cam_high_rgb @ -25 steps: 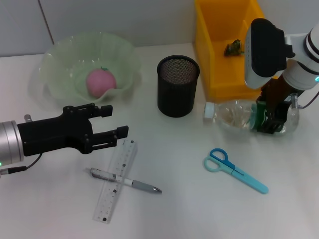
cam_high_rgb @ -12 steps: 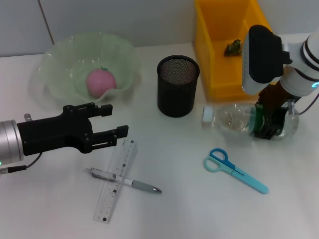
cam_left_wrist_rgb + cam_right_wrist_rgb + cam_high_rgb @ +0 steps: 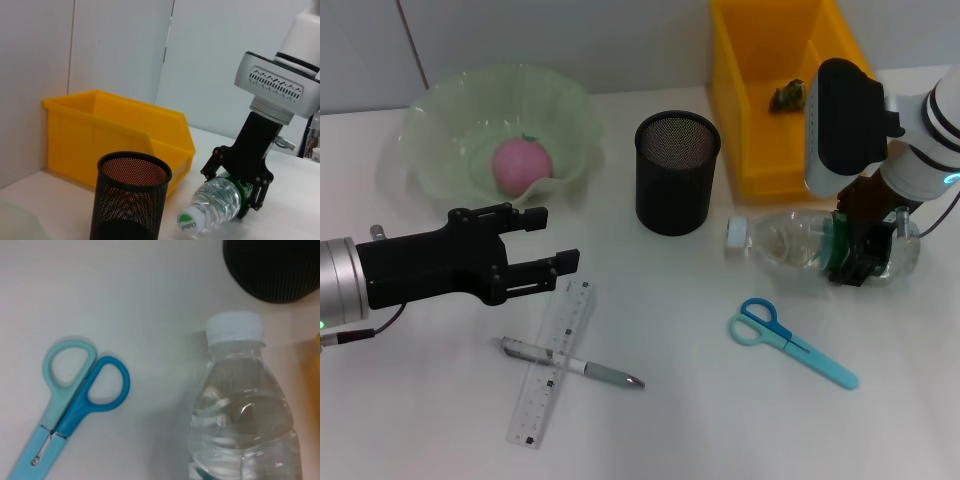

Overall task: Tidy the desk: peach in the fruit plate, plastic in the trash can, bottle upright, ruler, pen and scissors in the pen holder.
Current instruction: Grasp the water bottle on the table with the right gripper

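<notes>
Right gripper (image 3: 858, 252), clamped on the lying water bottle (image 3: 790, 240), has nudged it slightly leftward; upright step just starting.

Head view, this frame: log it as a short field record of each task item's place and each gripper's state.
peach: in fruit plate
plastic: in yellow bin
bottle: lying on its side, cap toward pen holder
ruler: flat on desk, pen lying across it
scissors: flat on desk
right gripper: closed on the bottle's lower half
left gripper: open, above the desk near the ruler
</notes>
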Robot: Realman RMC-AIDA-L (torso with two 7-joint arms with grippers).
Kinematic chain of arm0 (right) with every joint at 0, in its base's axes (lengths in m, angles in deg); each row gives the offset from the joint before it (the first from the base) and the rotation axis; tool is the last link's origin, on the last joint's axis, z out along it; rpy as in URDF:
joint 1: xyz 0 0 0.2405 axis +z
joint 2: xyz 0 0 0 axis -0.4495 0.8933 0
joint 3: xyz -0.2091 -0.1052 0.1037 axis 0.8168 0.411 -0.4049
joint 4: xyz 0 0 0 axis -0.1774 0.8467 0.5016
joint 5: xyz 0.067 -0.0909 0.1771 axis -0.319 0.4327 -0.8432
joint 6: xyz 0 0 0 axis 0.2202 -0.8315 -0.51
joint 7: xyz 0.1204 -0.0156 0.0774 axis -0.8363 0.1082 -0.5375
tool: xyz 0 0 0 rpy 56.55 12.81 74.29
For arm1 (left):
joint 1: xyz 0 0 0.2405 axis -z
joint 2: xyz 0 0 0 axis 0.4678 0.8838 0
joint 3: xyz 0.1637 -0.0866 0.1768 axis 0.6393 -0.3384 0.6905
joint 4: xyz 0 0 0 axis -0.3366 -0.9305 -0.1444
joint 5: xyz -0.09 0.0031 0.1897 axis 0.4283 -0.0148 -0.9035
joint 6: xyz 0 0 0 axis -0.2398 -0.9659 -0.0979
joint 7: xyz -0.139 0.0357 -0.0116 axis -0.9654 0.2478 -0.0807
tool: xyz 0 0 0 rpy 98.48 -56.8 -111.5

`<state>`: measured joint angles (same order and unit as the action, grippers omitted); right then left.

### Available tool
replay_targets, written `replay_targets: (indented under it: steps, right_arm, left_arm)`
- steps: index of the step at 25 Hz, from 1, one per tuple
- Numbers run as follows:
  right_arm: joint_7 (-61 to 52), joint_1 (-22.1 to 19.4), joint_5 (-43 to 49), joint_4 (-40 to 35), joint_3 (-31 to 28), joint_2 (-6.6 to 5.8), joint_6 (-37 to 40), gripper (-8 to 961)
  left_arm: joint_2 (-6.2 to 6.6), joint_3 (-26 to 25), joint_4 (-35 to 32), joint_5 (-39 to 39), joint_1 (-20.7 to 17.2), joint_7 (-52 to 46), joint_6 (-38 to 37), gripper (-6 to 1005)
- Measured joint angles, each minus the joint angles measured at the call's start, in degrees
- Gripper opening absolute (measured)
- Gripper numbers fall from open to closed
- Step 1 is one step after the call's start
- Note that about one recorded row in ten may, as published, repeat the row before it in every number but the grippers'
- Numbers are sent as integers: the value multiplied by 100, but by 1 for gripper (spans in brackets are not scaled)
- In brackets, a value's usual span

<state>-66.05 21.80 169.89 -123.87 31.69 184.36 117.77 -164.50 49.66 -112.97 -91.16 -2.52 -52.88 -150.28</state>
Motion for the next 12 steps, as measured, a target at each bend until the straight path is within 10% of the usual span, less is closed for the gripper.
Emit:
replay_targets:
  steps: [12]
  right_arm:
    - [43, -63, 1, -74, -1, 41, -37, 774]
  left_arm:
    - [5, -1, -1, 0, 3, 0, 0, 725]
